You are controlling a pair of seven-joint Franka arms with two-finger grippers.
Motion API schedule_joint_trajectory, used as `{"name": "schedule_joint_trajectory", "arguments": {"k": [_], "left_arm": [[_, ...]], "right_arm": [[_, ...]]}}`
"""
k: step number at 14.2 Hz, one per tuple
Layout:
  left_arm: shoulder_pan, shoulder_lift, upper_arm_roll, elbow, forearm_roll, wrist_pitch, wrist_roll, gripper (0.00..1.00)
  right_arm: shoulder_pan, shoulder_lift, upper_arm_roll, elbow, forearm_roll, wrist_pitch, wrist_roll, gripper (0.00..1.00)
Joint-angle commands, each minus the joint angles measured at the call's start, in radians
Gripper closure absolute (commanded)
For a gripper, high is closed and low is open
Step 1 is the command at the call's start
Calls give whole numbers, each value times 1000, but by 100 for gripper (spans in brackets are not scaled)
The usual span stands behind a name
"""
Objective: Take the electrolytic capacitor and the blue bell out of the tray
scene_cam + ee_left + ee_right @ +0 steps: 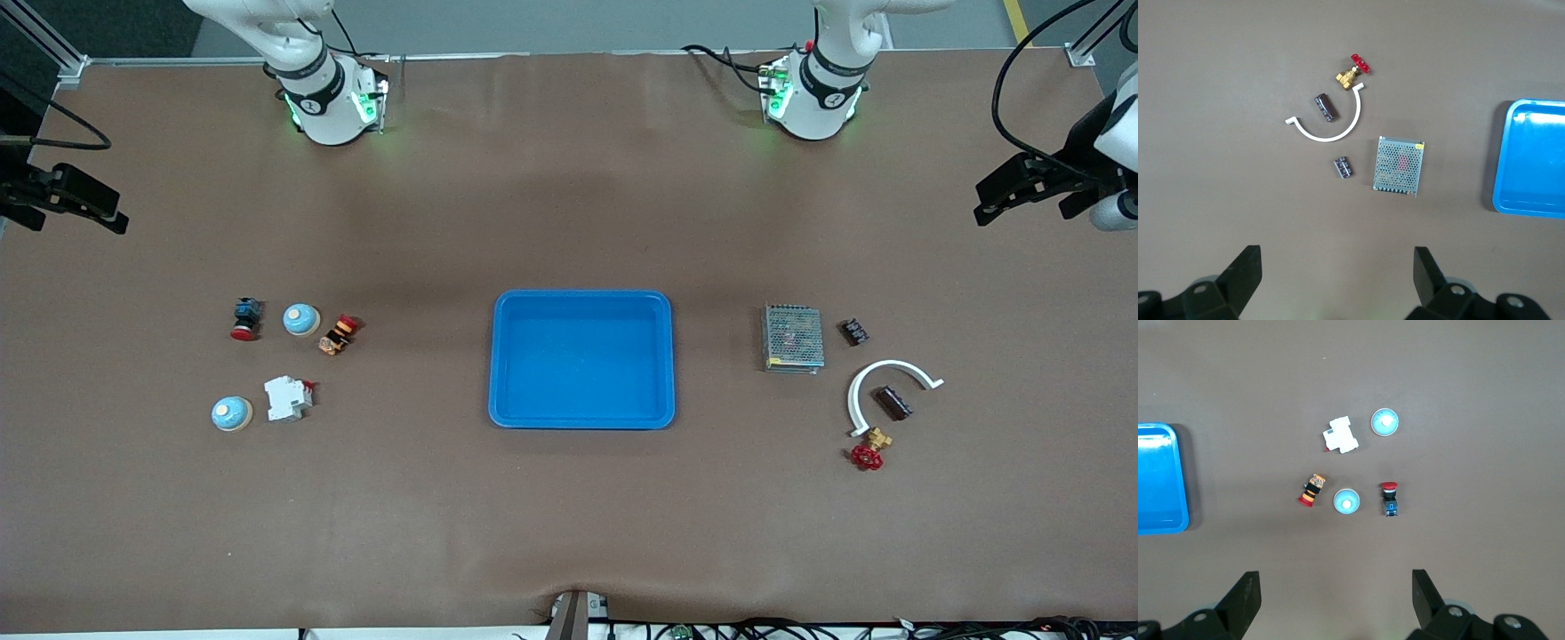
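- Front view: both my arms wait raised by their bases at the worktop's robot-side edge. My left gripper (1022, 191) hangs over that end's edge and my right gripper (67, 200) over the other end's edge, neither touching anything. The blue tray (582, 418) sits mid-table, empty. Toward my left arm's end lie a mesh power supply (792, 337), a small capacitor (854, 332) beside it, and a larger dark capacitor (893, 403) inside the white curved clip (861, 382), with a red-handled valve (871, 449) nearer the camera. Toward my right arm's end lie one bell (301, 319) between a red push button (246, 318) and an orange switch (337, 335), and a second bell (232, 413) beside a white breaker (287, 397).
- Left wrist view: my left fingers (1238, 277) stand wide apart, holding nothing, high above the bare table. Both capacitors, the small one (1343, 167) and the larger one (1325, 107), lie untouched.
- Right wrist view: my right fingers (1241, 599) are spread just as wide and empty. The two bells, one (1346, 501) and the other (1384, 422), rest on the table well clear of the tray (1179, 513).
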Motion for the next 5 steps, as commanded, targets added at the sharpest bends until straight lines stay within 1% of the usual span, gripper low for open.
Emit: {"name": "schedule_joint_trajectory", "arguments": {"k": [1, 5], "left_arm": [[-3, -14, 0, 2, -18, -17, 7, 0], [-3, -14, 0, 2, -18, -41, 15, 0]], "right_arm": [[-13, -9, 10, -8, -6, 5, -8, 0], [-13, -11, 10, -8, -6, 4, -8, 0]]}}
